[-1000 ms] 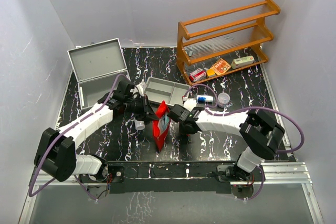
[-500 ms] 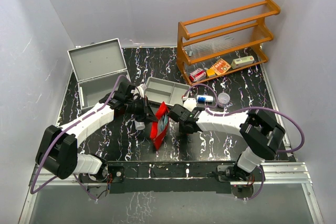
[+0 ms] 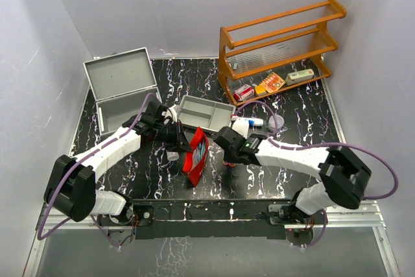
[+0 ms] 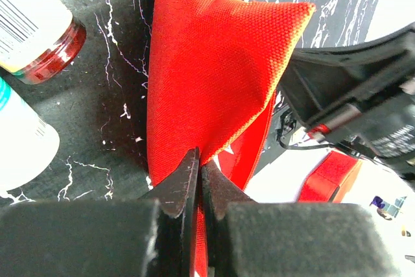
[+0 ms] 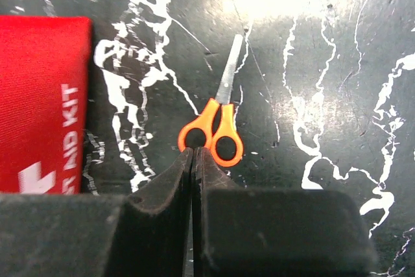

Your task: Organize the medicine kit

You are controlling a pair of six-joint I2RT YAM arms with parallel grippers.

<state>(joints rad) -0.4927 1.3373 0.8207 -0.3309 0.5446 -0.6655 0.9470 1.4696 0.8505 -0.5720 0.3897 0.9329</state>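
While my left gripper (image 4: 200, 160) pinches its cloth edge, risk: red pouch (image 4: 214, 76) slips free and topples onto the bottles (image 4: 35, 27).
Cause: thin grip, pouch standing upright mid-table.
Right gripper (image 5: 193, 155): fingers pressed together, empty, over the scissors (image 5: 217, 131).
Blocker: pouch just beside scissors; grey tray (image 3: 206, 111) behind.

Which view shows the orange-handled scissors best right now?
Right wrist: the scissors lie flat on the table, whole and closed, just beyond the shut right pincer. In the top external view the right arm hides almost all of them. The left wrist view shows the red pouch but only the tip of the scissors' blade.
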